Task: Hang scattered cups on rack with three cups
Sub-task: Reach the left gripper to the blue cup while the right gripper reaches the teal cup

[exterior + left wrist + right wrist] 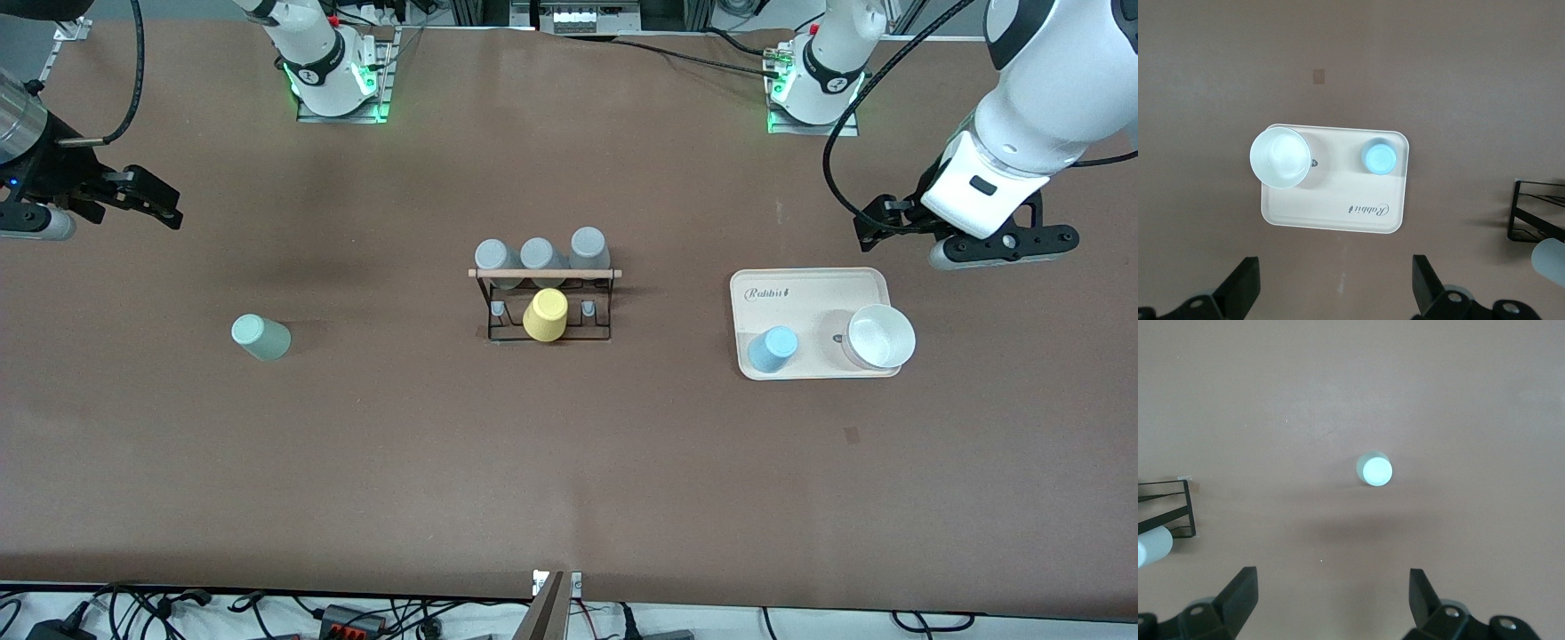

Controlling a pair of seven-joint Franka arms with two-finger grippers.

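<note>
The pale mint-green cup (260,337) stands alone on the table toward the right arm's end; it also shows in the right wrist view (1374,469). The light blue cup (772,348) stands on the cream tray (809,293) and shows in the left wrist view (1379,158). The black wire rack (613,273) stands mid-table with three grey tumblers (538,255) and a yellow tumbler (545,315) on it. My right gripper (151,196) (1331,600) is open and empty, above the table, apart from the mint cup. My left gripper (880,222) (1335,290) is open and empty, above the table beside the tray.
A white bowl (880,336) (1280,158) sits on the tray (1338,217) beside the blue cup. The rack's edge shows in the left wrist view (1513,210) and the right wrist view (1191,510). Brown tabletop surrounds the mint cup.
</note>
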